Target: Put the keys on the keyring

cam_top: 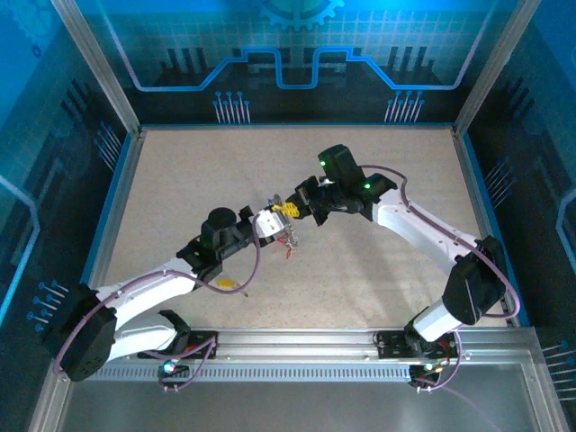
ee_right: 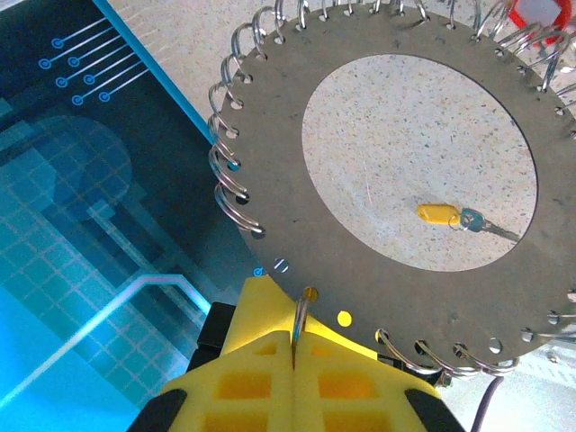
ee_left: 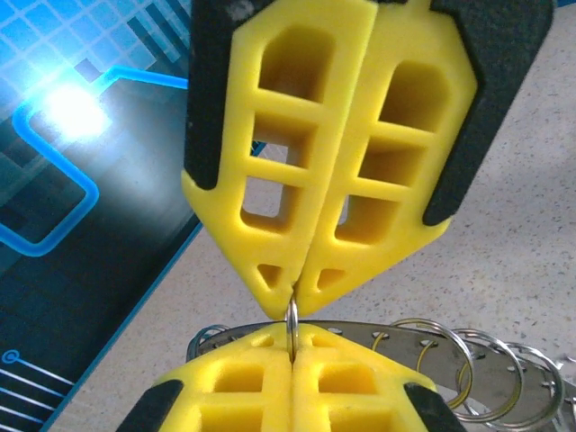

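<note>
One keyring (ee_right: 270, 162), a flat grey metal ring with holes punched round its rim, hangs above the worktop (cam_top: 378, 261) between the two end effectors. The left end effector (ee_left: 292, 346) and the right end effector (ee_left: 295, 292) meet tip to tip. Each has its yellow fingers pressed together, and both pinch the same single wire loop (ee_left: 292, 317). In the right wrist view this loop (ee_right: 301, 315) passes through a rim hole just beyond the right end effector (ee_right: 295, 337), and the keyring spreads out ahead of the fingertips. More than a dozen small wire loops are threaded round its rim; an exact count is not possible, since the rim runs out of view. One red key head (ee_right: 531, 13) hangs at the far edge of the keyring from the right end effector. One loose key with a yellow head (ee_right: 436, 214) lies on the worktop and shows through the keyring's middle opening. From above, that key (cam_top: 225, 284) rests beside the left arm and well apart from the keyring (cam_top: 283, 229), which sits just ahead of the right end effector (cam_top: 301, 205).
</note>
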You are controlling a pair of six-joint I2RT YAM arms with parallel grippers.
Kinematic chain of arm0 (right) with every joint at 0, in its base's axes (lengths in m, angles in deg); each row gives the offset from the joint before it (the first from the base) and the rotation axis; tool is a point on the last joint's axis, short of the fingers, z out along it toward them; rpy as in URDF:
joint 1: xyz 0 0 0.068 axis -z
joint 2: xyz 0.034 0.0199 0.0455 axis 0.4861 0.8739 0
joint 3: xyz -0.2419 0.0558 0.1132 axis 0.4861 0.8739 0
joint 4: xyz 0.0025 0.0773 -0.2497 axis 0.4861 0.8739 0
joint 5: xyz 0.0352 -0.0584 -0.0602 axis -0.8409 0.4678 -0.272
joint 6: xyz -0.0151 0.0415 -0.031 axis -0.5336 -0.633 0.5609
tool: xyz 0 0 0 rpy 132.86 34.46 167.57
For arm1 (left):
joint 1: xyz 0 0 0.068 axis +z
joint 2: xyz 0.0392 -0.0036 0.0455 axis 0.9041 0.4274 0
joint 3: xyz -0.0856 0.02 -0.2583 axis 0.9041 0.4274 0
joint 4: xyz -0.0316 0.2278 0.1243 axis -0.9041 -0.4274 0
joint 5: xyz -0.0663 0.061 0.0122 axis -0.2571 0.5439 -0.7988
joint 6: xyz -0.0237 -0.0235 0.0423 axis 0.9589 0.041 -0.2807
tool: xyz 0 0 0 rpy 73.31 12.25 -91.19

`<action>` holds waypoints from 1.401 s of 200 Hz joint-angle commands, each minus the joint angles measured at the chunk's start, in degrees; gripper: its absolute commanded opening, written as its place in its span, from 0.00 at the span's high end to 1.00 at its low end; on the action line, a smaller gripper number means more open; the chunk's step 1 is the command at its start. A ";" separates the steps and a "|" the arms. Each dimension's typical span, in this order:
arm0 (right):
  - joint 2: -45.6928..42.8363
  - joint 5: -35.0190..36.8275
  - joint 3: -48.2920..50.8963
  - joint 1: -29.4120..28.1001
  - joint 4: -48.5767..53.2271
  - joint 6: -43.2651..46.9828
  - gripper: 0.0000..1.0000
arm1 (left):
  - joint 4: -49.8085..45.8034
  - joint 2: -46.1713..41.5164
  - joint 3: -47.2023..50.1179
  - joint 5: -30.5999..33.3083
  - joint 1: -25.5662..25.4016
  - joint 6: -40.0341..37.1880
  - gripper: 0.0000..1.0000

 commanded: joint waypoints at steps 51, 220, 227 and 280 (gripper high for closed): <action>-9.02 7.92 2.85 -0.70 5.15 4.82 0.62 | -3.29 -6.34 -1.77 -0.67 -0.40 2.14 1.00; -30.39 -11.63 12.03 1.72 2.07 135.64 0.68 | -15.16 -9.76 -14.88 -34.67 -0.22 14.71 1.00; -30.86 -12.35 12.37 1.64 1.85 136.58 0.68 | -14.78 -9.28 -15.39 -36.07 -0.22 15.63 1.00; -31.67 -12.81 14.86 1.58 -3.26 136.30 0.68 | -10.09 -6.87 -16.79 -41.96 -0.47 21.33 1.00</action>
